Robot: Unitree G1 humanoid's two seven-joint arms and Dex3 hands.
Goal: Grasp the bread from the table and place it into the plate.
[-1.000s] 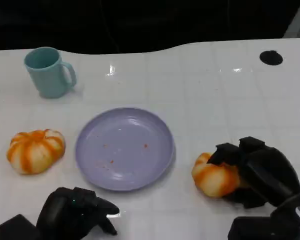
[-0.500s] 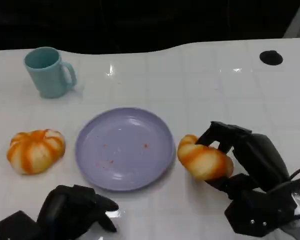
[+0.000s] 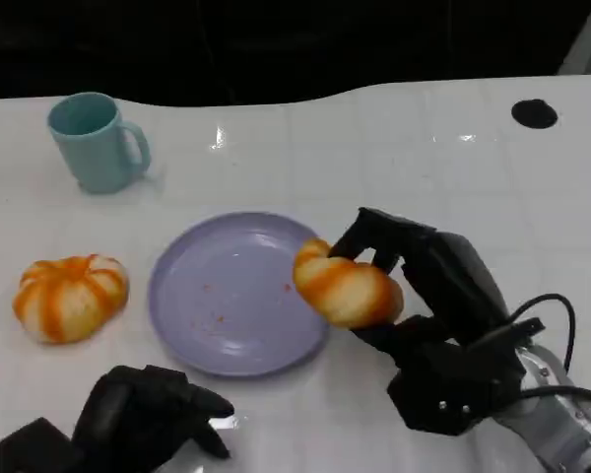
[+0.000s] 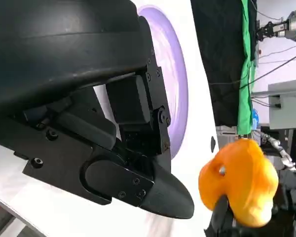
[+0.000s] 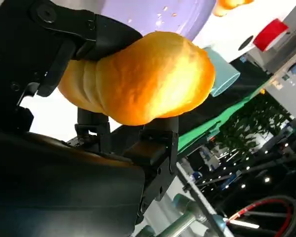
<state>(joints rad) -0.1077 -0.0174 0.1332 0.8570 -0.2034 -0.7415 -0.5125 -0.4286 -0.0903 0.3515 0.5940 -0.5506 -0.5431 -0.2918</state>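
Over the plate's (image 3: 238, 335) right rim, my right hand (image 3: 428, 296) grips the bread (image 3: 345, 287) aloft — left hand (image 3: 143, 419) curled shut, holding nothing, at the table's (image 3: 424, 158) near edge.

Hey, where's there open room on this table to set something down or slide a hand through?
Bare table runs along the far side between the teal mug and the black dot, and beyond the purple plate. The plate's middle is bare too. It is crowded at the plate's right rim, where the right hand holds a bread, and toward the left bread and left hand.
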